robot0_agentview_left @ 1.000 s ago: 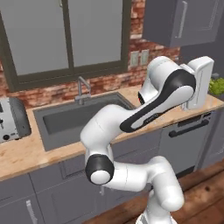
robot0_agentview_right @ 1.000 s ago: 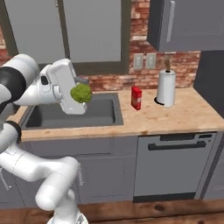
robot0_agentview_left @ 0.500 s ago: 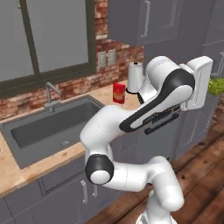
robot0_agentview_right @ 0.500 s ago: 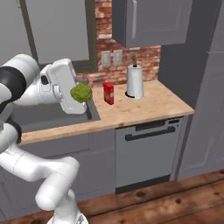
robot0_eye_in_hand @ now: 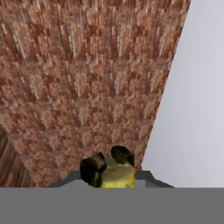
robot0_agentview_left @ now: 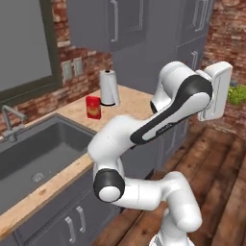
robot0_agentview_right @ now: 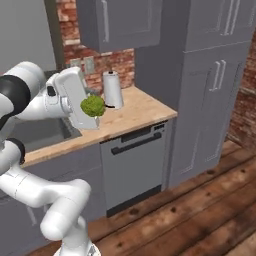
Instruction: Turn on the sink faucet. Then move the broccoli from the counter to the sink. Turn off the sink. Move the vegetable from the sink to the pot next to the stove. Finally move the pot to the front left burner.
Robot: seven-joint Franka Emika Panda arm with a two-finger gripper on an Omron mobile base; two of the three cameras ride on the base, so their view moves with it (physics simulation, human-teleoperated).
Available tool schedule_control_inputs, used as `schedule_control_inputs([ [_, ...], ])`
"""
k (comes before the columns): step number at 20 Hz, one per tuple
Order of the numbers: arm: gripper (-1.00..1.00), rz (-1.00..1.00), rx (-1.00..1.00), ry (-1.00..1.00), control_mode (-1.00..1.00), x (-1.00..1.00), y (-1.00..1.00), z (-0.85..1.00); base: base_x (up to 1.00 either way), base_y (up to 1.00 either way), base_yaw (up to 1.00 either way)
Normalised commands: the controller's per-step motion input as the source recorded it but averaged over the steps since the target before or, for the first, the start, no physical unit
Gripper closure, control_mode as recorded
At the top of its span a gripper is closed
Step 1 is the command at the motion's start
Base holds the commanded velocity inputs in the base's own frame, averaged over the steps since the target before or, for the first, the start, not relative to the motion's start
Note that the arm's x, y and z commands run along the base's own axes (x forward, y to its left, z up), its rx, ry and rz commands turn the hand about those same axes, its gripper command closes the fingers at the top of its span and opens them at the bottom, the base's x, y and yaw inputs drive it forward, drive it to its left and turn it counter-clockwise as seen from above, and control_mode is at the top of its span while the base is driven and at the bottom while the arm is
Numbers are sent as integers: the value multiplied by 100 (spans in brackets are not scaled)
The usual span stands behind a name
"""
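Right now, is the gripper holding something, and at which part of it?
Yes. The gripper holds the broccoli, with its fingers spread wide around the green head.

broccoli: one floret
sink: one basin, one round drain
sink faucet: one
counter: one run of tan top
paper towel roll: one, upright
red carton: one
wall outlet plates: two, side by side
dishwasher front: one
tall cabinet doors: four, each with one bar handle
gripper: one, two dark fingertips
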Motion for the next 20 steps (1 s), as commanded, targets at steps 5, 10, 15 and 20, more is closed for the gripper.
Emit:
schedule_control_inputs([
  [5,100,0,0,0,100,0,0,0,-6,0,-47],
  [10,100,0,0,0,100,0,0,0,-4,0,-46],
  [15,100,0,0,0,100,0,0,0,-1,0,-46],
  [20,100,0,0,0,100,0,0,0,-2,0,-46],
])
